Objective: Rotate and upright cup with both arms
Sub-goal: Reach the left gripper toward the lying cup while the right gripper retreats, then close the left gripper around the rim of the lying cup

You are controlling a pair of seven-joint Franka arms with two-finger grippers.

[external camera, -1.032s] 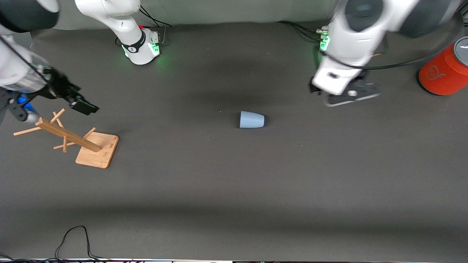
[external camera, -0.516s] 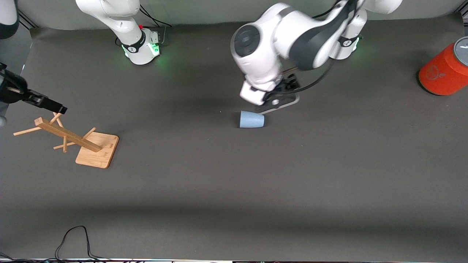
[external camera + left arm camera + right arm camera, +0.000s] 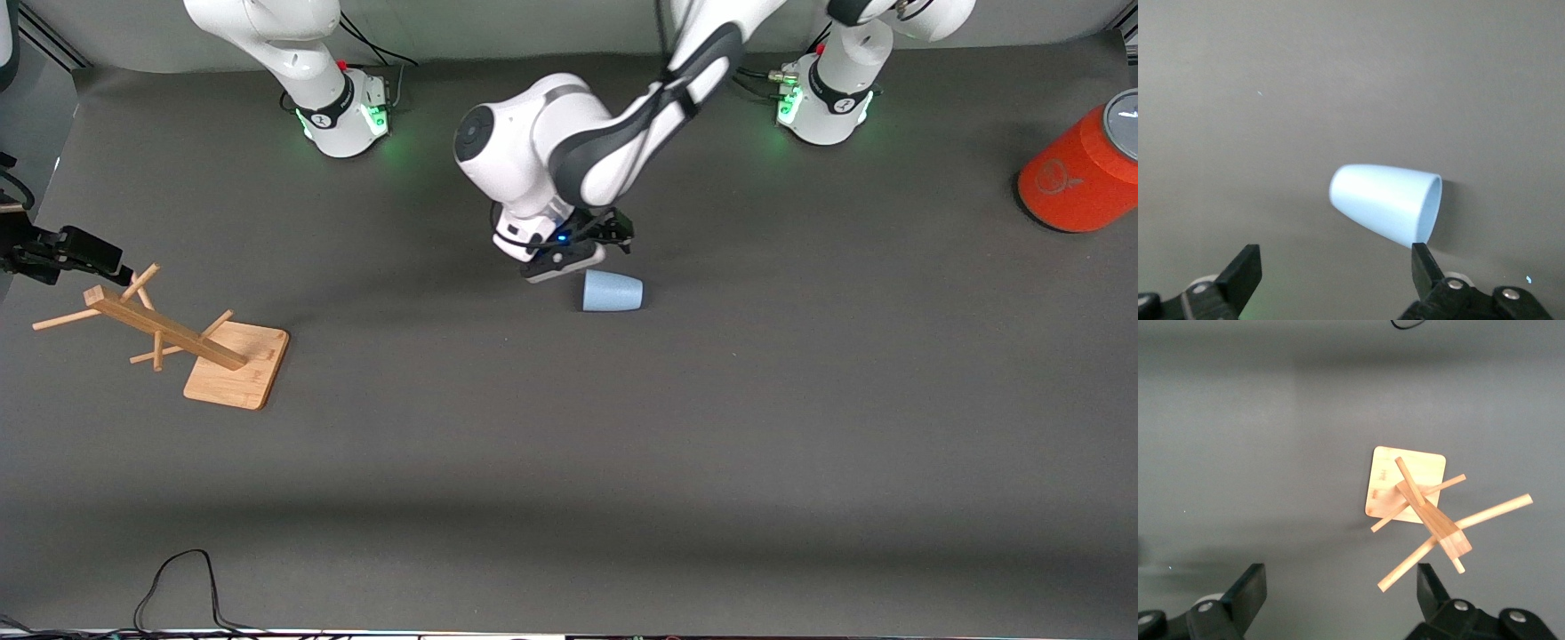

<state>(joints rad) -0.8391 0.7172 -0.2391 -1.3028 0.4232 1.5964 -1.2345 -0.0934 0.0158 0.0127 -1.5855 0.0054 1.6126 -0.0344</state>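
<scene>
Front view, middle of frame: cup (image 3: pixel 612 292) on its side on the table, left gripper (image 3: pixel 580 252) poised just above with fingers spread for grasping; right gripper (image 3: pixel 67 253) parked open at left edge.

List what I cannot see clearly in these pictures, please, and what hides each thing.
- Left claw: the front view hides its fingers under the arm's wrist; the left wrist view shows them open, apart from the cup.
- Right claw: cut by the front view's edge.
- Cup's inside: the lying cup's opening faces away in the front view.
- Orange cylinder: cut by the front view's edge.
</scene>
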